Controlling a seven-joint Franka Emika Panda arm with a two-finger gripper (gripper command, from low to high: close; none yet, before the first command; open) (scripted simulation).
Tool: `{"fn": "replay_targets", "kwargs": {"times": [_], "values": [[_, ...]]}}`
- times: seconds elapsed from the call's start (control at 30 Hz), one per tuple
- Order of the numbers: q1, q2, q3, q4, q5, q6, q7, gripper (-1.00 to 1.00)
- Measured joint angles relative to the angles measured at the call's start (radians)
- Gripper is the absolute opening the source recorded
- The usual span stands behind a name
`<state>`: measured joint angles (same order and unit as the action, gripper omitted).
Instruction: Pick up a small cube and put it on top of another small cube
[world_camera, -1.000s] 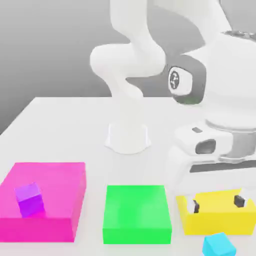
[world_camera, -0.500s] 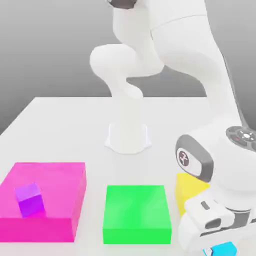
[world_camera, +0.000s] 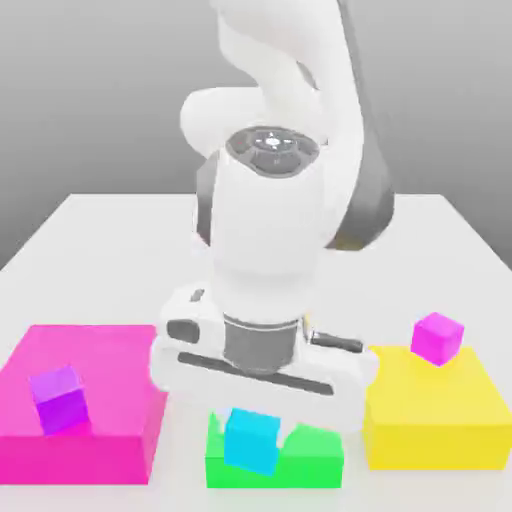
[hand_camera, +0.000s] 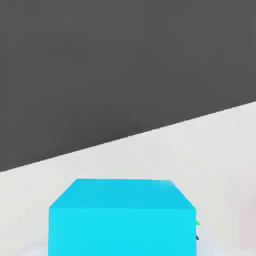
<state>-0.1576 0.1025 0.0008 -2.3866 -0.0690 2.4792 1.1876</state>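
Gripper (world_camera: 252, 425) pinches the small plain cyan cube (world_camera: 250, 440), lifted over the flat green block (world_camera: 315, 462) at lower centre; stacking on another small cube remains undone, apparently.

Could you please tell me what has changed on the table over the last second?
The gripper has taken the cyan cube from the table in front of the yellow block and carried it toward the exterior view's left, over the green block. The magenta cube on the yellow block is now uncovered. The purple cube stayed on the pink block.
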Motion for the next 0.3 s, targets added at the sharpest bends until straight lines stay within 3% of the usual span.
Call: {"fn": "replay_targets", "kwargs": {"times": [0.1, 0.17, 0.2, 0.3], "values": [[-0.175, -0.067, -0.079, -0.031, 0.047, -0.029, 0.054, -1.00], [-0.235, -0.036, -0.101, -0.047, 0.077, 0.020, 0.083, -1.00], [-0.236, -0.020, -0.100, -0.052, 0.083, 0.042, 0.087, 1.00], [-0.236, -0.020, -0.100, -0.052, 0.083, 0.042, 0.087, 1.00]]}}
